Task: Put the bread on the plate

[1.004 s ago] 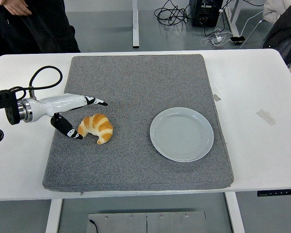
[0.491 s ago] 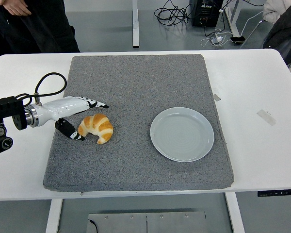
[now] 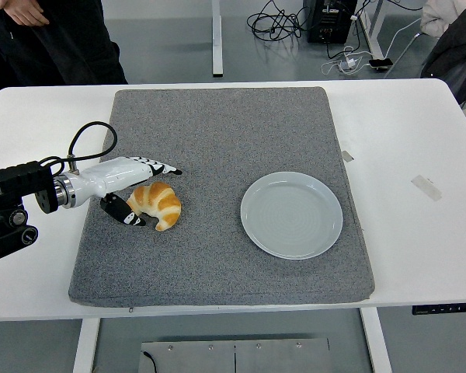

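One glossy crescent bread (image 3: pixel 157 203), flecked grey mat (image 3: pixel 217 140), smooth round plate (image 3: pixel 292 215)

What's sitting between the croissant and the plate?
Nothing: in the head view only bare grey mat lies between the croissant and the plate.

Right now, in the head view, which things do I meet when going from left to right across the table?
Left hand → croissant → empty plate → strip of tape, on the white table.
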